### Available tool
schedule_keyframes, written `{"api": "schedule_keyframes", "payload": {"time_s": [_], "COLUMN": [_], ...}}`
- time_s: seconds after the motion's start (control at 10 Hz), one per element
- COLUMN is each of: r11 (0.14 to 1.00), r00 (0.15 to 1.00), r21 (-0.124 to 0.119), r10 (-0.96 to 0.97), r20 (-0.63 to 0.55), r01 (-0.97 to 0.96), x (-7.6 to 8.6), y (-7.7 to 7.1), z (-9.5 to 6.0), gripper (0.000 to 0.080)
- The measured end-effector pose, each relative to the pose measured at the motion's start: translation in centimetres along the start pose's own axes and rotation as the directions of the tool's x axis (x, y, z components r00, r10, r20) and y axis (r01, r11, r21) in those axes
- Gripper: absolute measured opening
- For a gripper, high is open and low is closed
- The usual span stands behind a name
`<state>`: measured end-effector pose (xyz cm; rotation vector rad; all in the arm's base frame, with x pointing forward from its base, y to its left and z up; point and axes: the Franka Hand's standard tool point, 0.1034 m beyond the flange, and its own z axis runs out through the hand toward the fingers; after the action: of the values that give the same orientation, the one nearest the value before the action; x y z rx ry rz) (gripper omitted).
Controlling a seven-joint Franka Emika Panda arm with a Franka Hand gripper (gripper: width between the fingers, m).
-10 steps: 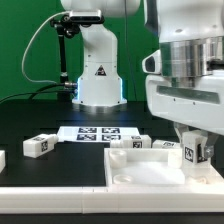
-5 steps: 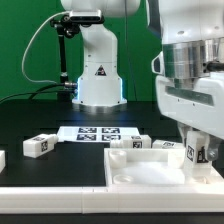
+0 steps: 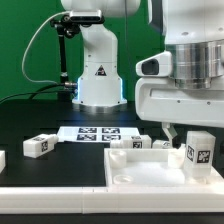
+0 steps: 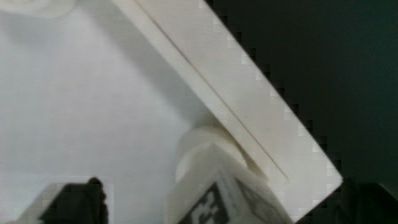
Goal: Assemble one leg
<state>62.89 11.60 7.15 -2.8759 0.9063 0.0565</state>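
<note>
1. Standing upright beneath the robot's hand, the leg [image 3: 200, 151] sits at the corner of the panel [image 3: 140, 170] on the exterior view's right, with its tag facing that camera. The wrist view shows it [image 4: 228, 192] just inside the panel's raised rim [image 4: 231, 90].
2. The jaws straddle the leg. One dark finger [image 4: 73, 205] shows in the wrist view with a gap beside it, and the jaws do not clamp the leg.
3. Judging progress, the leg stands at its corner seat, so fetching and placing look done. Whether it is turned fully home is not visible, so tightening probably remains.
4. A row of spare legs [image 3: 140, 143] lies just behind the panel's far rim. Another spare [image 3: 37, 145] lies well apart on the black worktop [image 3: 60, 165], toward the exterior view's left.
5. The marker board [image 3: 95, 131] lies flat beyond them, before the arm's base [image 3: 98, 90].
6. No words can be read. The tags carry only black-and-white square patterns, and the base bears a small triangular sticker [image 3: 100, 72] too small to make out.
</note>
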Motion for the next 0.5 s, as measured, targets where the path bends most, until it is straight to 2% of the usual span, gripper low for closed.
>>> {"api": "schedule_keyframes", "payload": {"time_s": [0.1, 0.2, 0.3, 0.4, 0.5], "r11": [0.986, 0.907, 0.822, 0.845, 0.845], "r00": [0.986, 0.907, 0.821, 0.843, 0.843], "r21": [-0.022, -0.066, -0.088, -0.083, -0.084], "r10": [-0.164, -0.419, -0.568, -0.534, -0.534], "r20": [-0.01, -0.039, -0.057, -0.062, -0.062], "r01": [0.164, 0.416, 0.563, 0.529, 0.529], "x": [0.3, 1.2, 1.7, 1.7, 1.7], "y": [-0.1, -0.6, -0.8, -0.8, -0.8], "z": [-0.3, -1.1, -1.2, -1.2, -1.2], "gripper": [0.0648, 0.0648, 0.0648, 0.0648, 0.0527]}}
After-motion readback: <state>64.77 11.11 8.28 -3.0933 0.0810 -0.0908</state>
